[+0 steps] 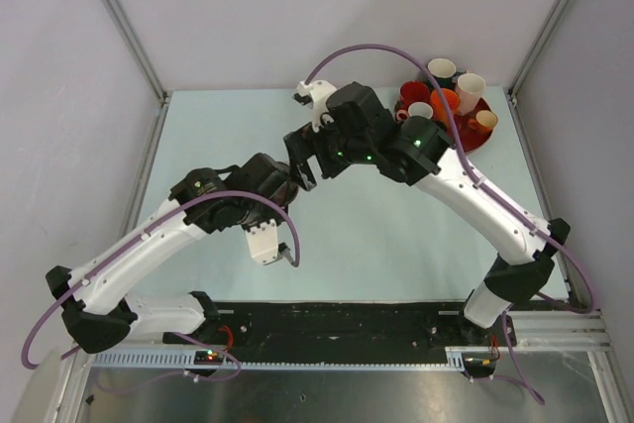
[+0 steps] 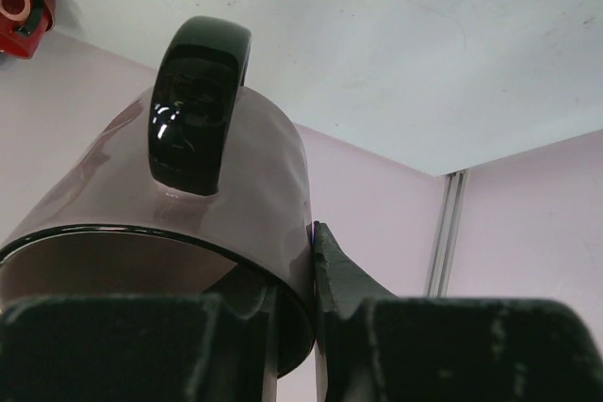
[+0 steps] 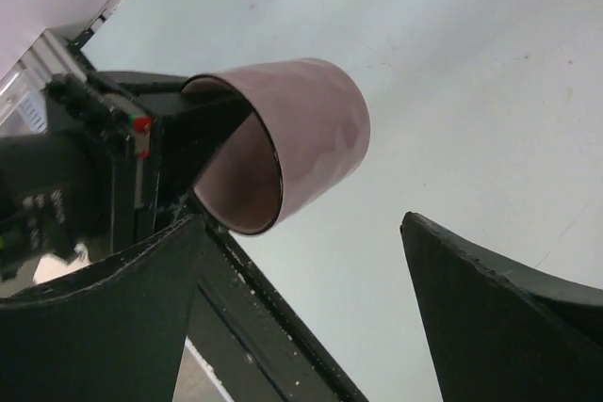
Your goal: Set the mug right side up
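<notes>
left fingers [image 2: 358,327] pinch mug [image 2: 236,176] rim; right fingers [image 3: 499,308] spread | mug hidden in top view

Left arm [image 1: 149,245] and right arm [image 1: 485,207]: white shell links, black joint housings, black base blocks. A purple cable [image 1: 260,197] runs along the left arm, and a second purple cable [image 1: 369,47] along the right. Small green lights [image 1: 210,185] on the joint housings. White bracket [image 1: 265,243] by the left wrist. Left gripper [image 2: 292,298]: matte black, blocky fingers, pale scuff specks, small red part [image 3: 141,124] on its body. Right gripper [image 3: 301,308]: broad black fingers, curved inner edges, light flecks.
</notes>
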`<move>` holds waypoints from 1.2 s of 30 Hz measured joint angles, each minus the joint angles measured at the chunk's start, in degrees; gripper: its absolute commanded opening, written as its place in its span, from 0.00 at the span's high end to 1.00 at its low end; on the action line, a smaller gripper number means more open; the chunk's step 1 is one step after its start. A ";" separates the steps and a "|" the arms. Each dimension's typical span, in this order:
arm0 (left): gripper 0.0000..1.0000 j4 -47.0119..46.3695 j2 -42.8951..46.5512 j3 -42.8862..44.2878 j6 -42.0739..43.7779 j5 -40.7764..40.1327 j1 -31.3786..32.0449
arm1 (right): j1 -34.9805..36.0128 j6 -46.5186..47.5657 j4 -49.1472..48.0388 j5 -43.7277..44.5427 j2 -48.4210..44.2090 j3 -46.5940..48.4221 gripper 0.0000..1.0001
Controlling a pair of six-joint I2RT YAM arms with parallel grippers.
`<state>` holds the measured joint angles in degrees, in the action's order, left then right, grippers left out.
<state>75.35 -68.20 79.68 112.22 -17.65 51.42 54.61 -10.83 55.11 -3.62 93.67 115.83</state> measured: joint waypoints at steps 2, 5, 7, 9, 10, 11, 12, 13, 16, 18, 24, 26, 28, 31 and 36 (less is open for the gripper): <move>1.00 -0.39 0.00 -0.09 0.33 -0.22 0.00 | 0.72 -0.24 0.07 2.14 1.57 0.81 0.14; 1.00 -0.70 0.00 -0.22 0.39 -0.22 0.00 | 1.53 -0.55 0.15 4.48 4.66 2.10 0.16; 1.00 -0.72 0.00 -0.22 0.44 -0.22 0.00 | 1.99 -0.70 0.28 5.92 7.32 3.26 0.20; 1.00 -0.76 -0.02 -0.24 0.50 -0.22 0.00 | 2.56 -0.76 0.85 8.04 9.92 4.76 0.31; 1.00 -0.83 -0.04 -0.24 0.55 -0.22 0.00 | 2.78 -0.79 1.11 9.33 11.08 5.49 0.44; 1.00 -0.96 -0.04 -0.22 0.57 -0.22 0.00 | 2.95 -0.92 1.51 10.75 12.07 6.16 0.55; 1.00 -1.11 -0.04 -0.24 0.57 -0.24 0.00 | 3.04 -0.81 1.97 11.85 12.92 6.71 0.70; 0.99 -1.57 -0.22 -0.26 0.55 -0.26 -0.07 | 3.28 -0.98 2.67 12.68 13.81 7.56 0.84; 0.64 -2.71 -0.94 -0.28 0.46 -0.50 -0.11 | 4.33 0.96 5.40 16.63 14.47 7.89 0.98; 0.43 -4.35 -1.40 -0.28 -0.44 -0.13 0.13 | 4.04 1.16 5.55 19.39 14.69 6.56 0.99; 0.10 -10.80 0.17 -0.42 -5.40 0.63 0.33 | -6.10 -1.66 3.08 18.67 10.97 -4.59 1.00; 0.03 -12.39 1.44 -0.48 -6.62 0.98 0.24 | -10.99 -2.40 2.69 18.47 8.68 -9.57 1.00; 0.01 -13.97 2.99 -0.85 -7.96 1.60 0.22 | -16.31 -2.78 2.34 17.84 6.29 -13.75 1.00; 0.01 -15.30 4.61 -1.20 -10.56 2.01 -0.07 | -23.12 -3.13 1.88 16.76 3.04 -17.57 1.00; 0.00 -18.40 4.02 -1.20 -19.50 3.50 -3.48 | -36.85 -2.99 1.51 11.54 -1.88 -19.85 1.00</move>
<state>56.95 -64.18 78.48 92.73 -14.15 47.94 17.76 -13.82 56.62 7.92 91.79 95.98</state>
